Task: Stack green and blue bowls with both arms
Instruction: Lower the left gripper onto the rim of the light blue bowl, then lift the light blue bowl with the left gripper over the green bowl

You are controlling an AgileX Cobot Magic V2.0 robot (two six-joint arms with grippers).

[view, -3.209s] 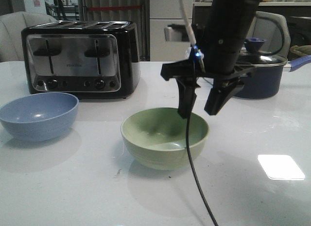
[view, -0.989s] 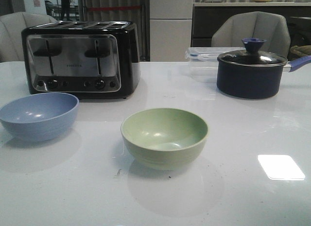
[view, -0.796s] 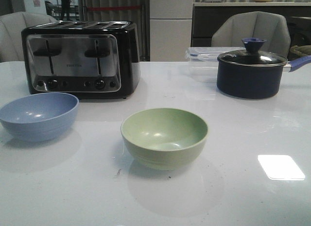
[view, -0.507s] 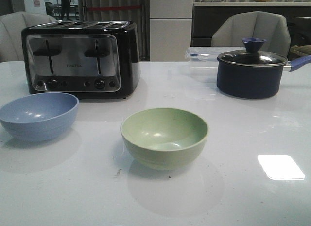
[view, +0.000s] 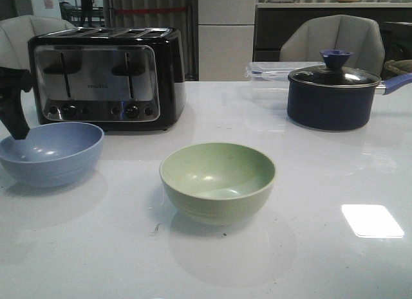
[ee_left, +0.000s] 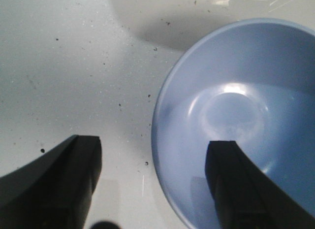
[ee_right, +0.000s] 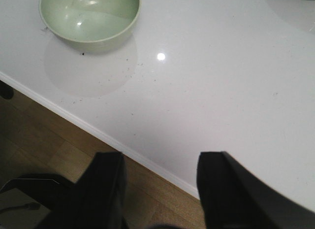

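The pale green bowl (view: 217, 180) stands upright on the white table, near the middle. The blue bowl (view: 51, 151) stands upright at the left. A black finger (view: 13, 109) of my left gripper shows at the left edge, just above the blue bowl's left rim. In the left wrist view my left gripper (ee_left: 153, 145) is open and straddles the blue bowl's (ee_left: 236, 115) rim, one finger over the table, one over the inside. My right gripper (ee_right: 161, 160) is open and empty over the table's front edge, away from the green bowl (ee_right: 88, 15).
A black and silver toaster (view: 106, 77) stands behind the blue bowl. A dark lidded saucepan (view: 331, 96) and a clear plastic box (view: 267, 71) stand at the back right. The table's front edge (ee_right: 98, 135) borders wood floor.
My right arm, over the green bowl 3.2 s ago, has left the front view. My left gripper has now come in at the left edge over the blue bowl. The bowls have not moved.
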